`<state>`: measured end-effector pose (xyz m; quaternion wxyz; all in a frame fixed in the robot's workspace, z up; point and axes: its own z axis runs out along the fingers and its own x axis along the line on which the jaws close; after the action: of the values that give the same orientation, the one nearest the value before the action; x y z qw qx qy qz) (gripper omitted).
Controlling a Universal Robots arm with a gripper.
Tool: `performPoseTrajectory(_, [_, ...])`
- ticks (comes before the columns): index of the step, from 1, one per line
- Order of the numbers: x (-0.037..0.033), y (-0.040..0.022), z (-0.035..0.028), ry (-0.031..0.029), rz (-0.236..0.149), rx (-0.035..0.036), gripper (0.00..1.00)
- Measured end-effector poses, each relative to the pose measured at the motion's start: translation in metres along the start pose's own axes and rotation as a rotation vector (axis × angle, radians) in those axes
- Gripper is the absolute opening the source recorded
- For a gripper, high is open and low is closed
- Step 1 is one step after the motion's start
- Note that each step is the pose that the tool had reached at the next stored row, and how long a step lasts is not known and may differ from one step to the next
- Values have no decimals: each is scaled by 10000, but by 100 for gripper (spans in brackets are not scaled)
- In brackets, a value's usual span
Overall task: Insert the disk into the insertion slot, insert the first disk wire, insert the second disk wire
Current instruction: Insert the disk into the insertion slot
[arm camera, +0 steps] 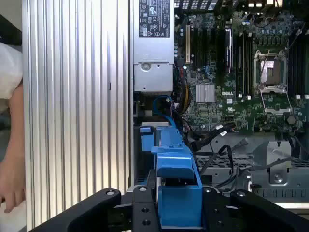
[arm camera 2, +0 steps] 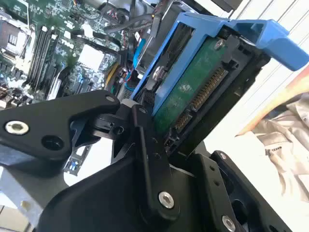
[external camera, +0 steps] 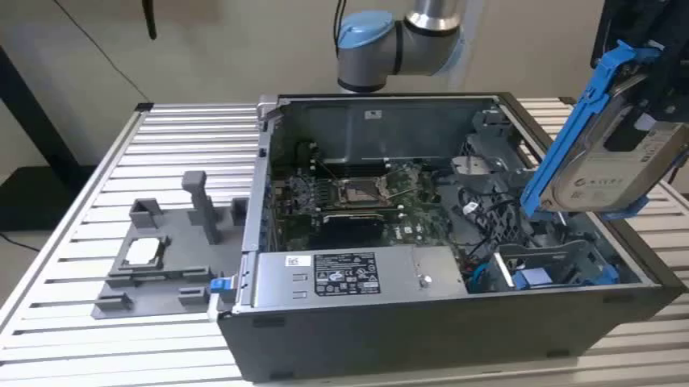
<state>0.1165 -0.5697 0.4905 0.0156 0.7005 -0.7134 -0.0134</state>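
Note:
My gripper (external camera: pixel 637 121) is shut on the disk (external camera: pixel 608 173), a silver drive in a blue plastic carrier. It hangs tilted above the right end of the open computer case (external camera: pixel 431 322). In the second wrist view the disk (arm camera 2: pixel 190 92) shows its green board and connector between my black fingers (arm camera 2: pixel 145 130). In the first wrist view the blue carrier (arm camera: pixel 176 186) sits between my gripper's (arm camera: pixel 177 212) jaws. Below the disk is the insertion slot (external camera: pixel 554 270), a dark bay with blue tabs in the case's front right corner, also seen as the slot (arm camera: pixel 147 140). Loose black and blue cables (external camera: pixel 485 222) lie beside it.
The case rests on a slatted metal table (external camera: pixel 64 266). A light grey fixture (external camera: pixel 161 266) with upright posts stands at the exterior view's left. The motherboard (external camera: pixel 361 197) and power supply (external camera: pixel 344 274) fill the case. A person's hand (arm camera: pixel 12 164) is beside the table.

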Motion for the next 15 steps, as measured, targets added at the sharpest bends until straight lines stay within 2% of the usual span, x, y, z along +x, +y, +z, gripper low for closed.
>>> performPoseTrajectory(13, [0, 0, 0, 0, 0, -1, 33])
performPoseTrajectory(15, [0, 0, 4, 15, 0, -1, 33])
